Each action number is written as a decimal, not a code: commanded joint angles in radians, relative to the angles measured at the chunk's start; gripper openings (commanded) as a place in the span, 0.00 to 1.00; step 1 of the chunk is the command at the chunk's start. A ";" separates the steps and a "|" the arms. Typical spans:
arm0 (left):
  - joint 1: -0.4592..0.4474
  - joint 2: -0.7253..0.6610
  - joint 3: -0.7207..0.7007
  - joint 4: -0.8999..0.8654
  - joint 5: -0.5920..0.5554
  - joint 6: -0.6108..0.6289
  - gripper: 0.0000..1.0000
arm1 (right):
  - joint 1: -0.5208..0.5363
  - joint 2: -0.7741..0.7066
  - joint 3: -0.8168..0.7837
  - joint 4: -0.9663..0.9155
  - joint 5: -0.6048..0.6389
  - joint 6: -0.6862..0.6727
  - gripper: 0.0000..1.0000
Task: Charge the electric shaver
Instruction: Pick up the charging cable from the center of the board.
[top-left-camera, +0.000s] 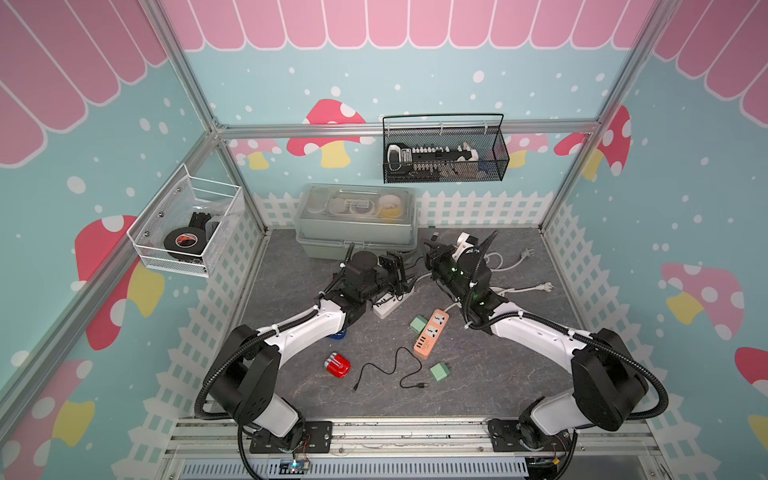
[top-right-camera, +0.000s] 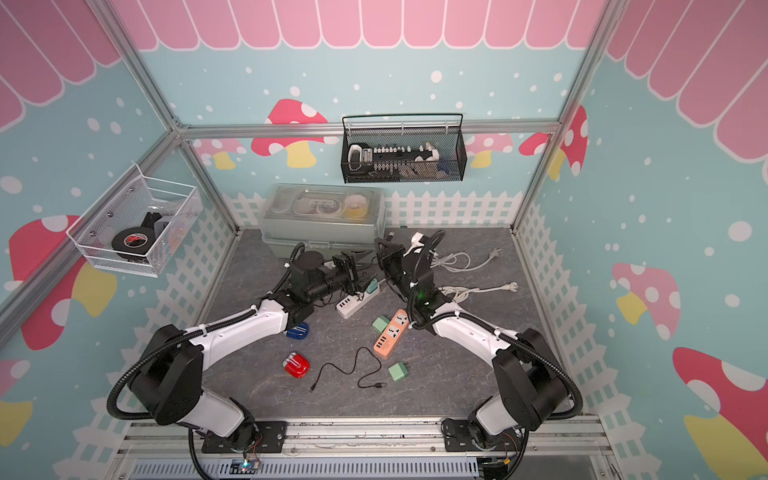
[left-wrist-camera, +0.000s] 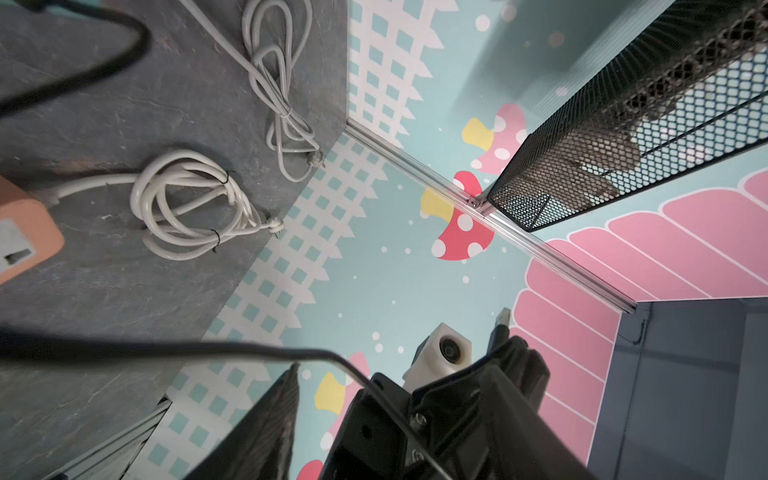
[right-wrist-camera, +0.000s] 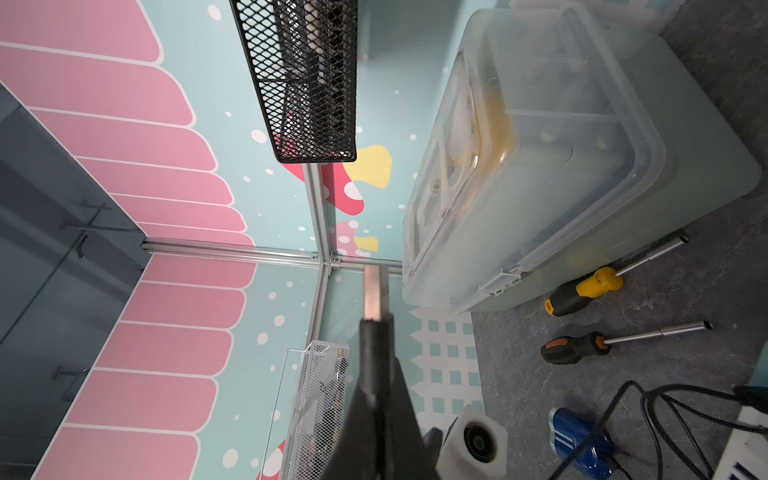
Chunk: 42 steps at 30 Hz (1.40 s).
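A blue shaver (top-right-camera: 297, 330) lies on the mat, half under my left forearm, and black cable loops run over it in the right wrist view (right-wrist-camera: 582, 440). A red shaver (top-left-camera: 337, 365) lies further forward. My right gripper (top-left-camera: 432, 245) is raised near the back of the mat, shut on a black USB plug (right-wrist-camera: 376, 299) whose metal tip sticks out past the fingertips. My left gripper (top-left-camera: 401, 272) faces it, open, above a white power strip (top-left-camera: 384, 308) that carries a green adapter (top-right-camera: 372, 286). Both left fingers show, and a thin black cable (left-wrist-camera: 249, 349) crosses in front of one of them.
An orange power strip (top-left-camera: 432, 332), two green adapters (top-left-camera: 418, 323) (top-left-camera: 439, 372) and a loose black cable (top-left-camera: 390, 370) lie mid-mat. Coiled white cords (top-left-camera: 511, 266) lie at the right. A translucent box (top-left-camera: 357, 220) and two screwdrivers (right-wrist-camera: 582, 291) (right-wrist-camera: 577, 347) are at the back.
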<state>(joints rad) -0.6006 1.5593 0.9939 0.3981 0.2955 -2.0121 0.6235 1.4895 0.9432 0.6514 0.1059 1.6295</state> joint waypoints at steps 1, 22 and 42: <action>-0.012 0.014 0.033 0.087 -0.007 -0.060 0.64 | 0.008 -0.035 -0.024 0.028 0.008 0.027 0.00; 0.019 0.038 0.045 0.175 0.038 -0.029 0.00 | -0.032 -0.083 -0.019 -0.137 -0.079 0.038 0.43; 0.137 -0.014 0.060 0.045 0.275 0.219 0.00 | -0.089 -0.046 -0.005 -0.216 -0.389 0.469 0.74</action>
<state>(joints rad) -0.4713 1.5261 1.0477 0.3878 0.5335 -1.8160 0.5270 1.4395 0.9260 0.3607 -0.2703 1.9697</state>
